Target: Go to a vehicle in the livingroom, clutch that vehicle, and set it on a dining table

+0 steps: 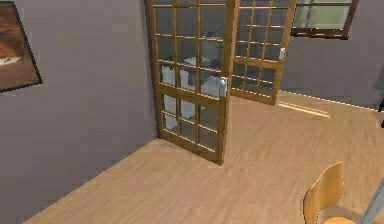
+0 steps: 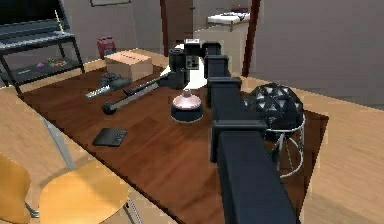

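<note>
wooden table (image 2: 150, 150) with cardboard box (image 2: 128, 65)

Fwd view: grey wall (image 1: 90, 90), light wood-plank floor (image 1: 200, 185). Wood-framed glass-pane door (image 1: 190, 85) stands mid-frame, w/ a 2nd leaf (image 1: 262, 50) just behind it at an angle. Framed picture (image 1: 14, 50) on the wall at left edge; window (image 1: 325, 18) top right. Pale wood chair back (image 1: 325, 195) btm right.

Arm side view: dark wood table (image 2: 150, 150), yellow chair (image 2: 75, 190) at its near corner. Black shelf unit (image 2: 40, 55) top left. Dark-framed doorway (image 2: 250, 30) next to grey far wall (image 2: 320, 40).
</note>
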